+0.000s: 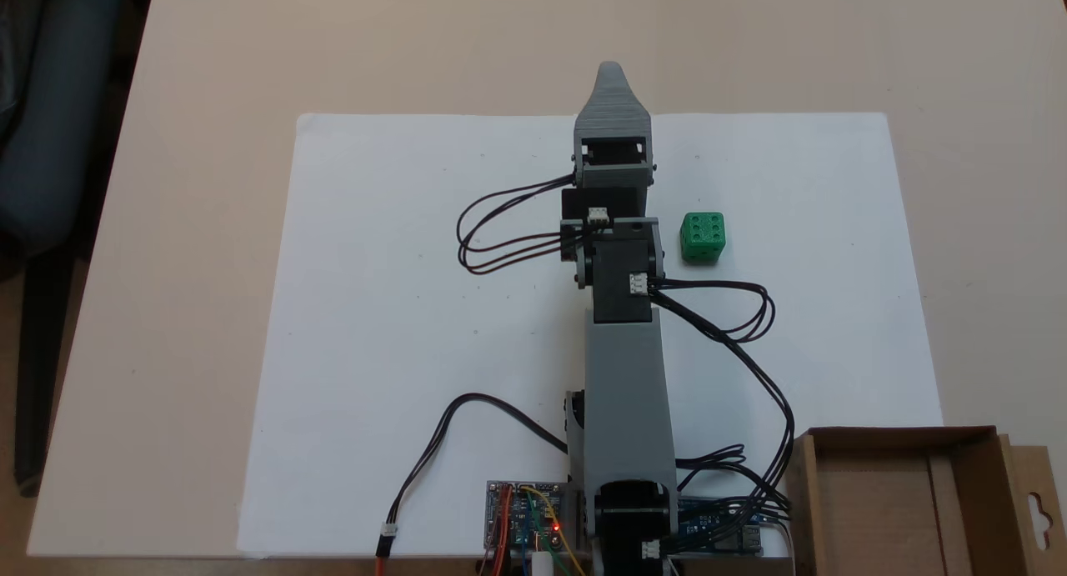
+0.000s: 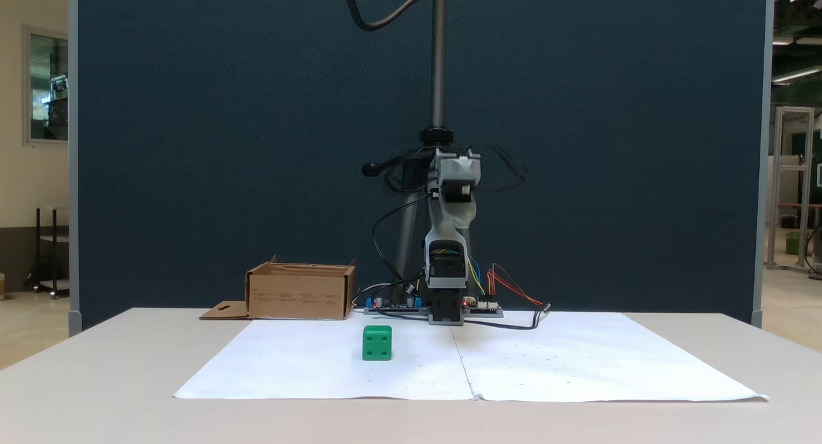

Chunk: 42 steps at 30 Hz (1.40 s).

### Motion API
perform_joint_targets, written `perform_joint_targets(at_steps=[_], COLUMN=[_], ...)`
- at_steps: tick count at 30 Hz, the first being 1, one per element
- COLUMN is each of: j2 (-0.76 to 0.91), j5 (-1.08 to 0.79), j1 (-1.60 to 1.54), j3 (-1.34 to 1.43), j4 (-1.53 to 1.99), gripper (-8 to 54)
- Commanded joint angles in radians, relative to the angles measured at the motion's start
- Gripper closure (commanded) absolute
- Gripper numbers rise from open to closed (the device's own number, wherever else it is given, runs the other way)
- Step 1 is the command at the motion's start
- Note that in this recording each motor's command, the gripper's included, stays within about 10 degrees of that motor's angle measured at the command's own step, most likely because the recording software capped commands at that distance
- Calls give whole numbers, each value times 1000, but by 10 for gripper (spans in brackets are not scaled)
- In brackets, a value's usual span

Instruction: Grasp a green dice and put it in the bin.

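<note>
Both fixed views show one green dice (image 1: 702,237) (image 2: 377,342), one bin (image 1: 909,505) (image 2: 300,293) and one arm. The dice sits flat on the white paper sheet (image 1: 400,326) (image 2: 565,360), its six-pip face up in the view from above; as a cube it has no long axis, and its edges lie roughly square to the sheet's edges. In that same view it rests just right of the arm's wrist, apart from it. The gripper (image 1: 610,74) points away from the base, tapering to a single grey tip past the sheet's far edge; its jaws lie one behind the other, so whether they are spread or pressed together cannot be told. The bin, a brown cardboard box with a hang-hole flap, stands by the base, well apart from the dice. Circuit boards (image 1: 525,518) and black cables (image 1: 500,234) surround the base on the beige table (image 1: 208,101).
</note>
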Motion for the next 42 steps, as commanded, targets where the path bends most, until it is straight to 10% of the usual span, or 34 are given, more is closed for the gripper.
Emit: perform_joint_targets(at_steps=[1,18,42], j2=[97,-316,-471], j5=[-54,-77,-236], j1=[-34,-12,126], j3=[-91,-474,-641], j4=[156,1050,1190], gripper=[4,-15,-16])
